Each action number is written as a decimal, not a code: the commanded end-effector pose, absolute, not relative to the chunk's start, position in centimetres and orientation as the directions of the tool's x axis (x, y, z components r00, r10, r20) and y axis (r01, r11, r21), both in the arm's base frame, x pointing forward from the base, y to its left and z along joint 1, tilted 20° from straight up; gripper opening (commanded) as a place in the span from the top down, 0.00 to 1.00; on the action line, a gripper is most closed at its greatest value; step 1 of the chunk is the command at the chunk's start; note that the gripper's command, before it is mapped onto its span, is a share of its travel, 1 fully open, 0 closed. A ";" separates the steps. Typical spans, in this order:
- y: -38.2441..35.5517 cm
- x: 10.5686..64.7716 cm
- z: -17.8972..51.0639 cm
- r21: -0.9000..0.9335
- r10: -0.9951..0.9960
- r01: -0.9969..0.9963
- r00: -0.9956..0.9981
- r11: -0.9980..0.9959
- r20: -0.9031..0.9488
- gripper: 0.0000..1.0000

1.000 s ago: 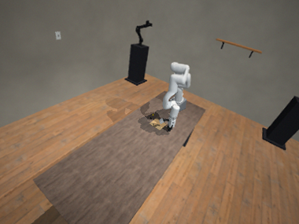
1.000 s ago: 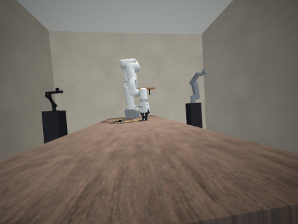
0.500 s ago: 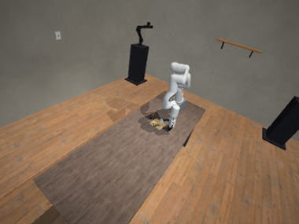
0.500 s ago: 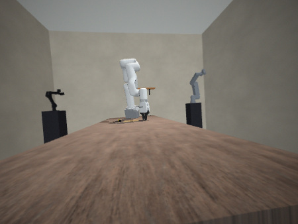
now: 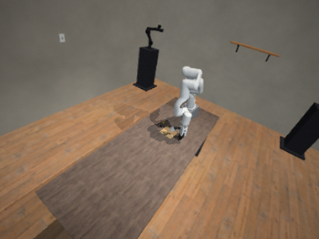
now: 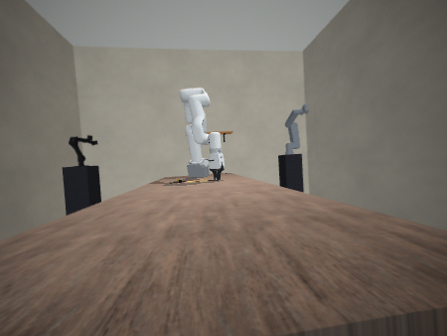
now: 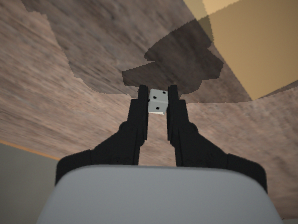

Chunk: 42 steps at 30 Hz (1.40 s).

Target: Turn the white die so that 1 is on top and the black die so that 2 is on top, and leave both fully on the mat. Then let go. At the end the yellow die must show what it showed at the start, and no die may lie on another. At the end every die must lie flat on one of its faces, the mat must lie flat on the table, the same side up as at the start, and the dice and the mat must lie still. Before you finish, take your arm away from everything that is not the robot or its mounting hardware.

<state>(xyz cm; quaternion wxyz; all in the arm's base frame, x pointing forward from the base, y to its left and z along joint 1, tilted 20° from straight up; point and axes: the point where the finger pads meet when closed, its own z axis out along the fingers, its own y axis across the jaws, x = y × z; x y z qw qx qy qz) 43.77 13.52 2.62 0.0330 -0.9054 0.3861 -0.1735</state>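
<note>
In the wrist view my gripper [image 7: 157, 97] is shut on the white die [image 7: 158, 101], held between the two black fingertips over the brown table top. The face of the die toward the camera shows a few black pips. The tan mat [image 7: 250, 45] lies at the upper right of that view, apart from the die. In the top view the gripper [image 5: 182, 134] stands low at the right edge of the mat [image 5: 169, 133]. A small yellow and dark thing, perhaps the other dice [image 5: 162, 123], lies at the mat's far left; it is too small to tell apart.
The white arm's base [image 5: 190, 109] stands at the far end of the long brown table [image 5: 131, 171]. Black pedestals with other arms [image 5: 146, 68] [image 5: 308, 129] stand on the wooden floor around it. A wall shelf [image 5: 254, 49] hangs behind.
</note>
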 end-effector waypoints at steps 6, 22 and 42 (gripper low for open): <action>13.6 43.9 2.7 -0.196 -0.711 -0.687 0.641 -0.700 0.290 0.89; 13.7 43.1 4.8 -0.196 -0.711 -0.687 0.641 -0.700 0.290 0.89; 14.3 40.4 12.1 -0.196 -0.711 -0.687 0.641 -0.700 0.290 0.89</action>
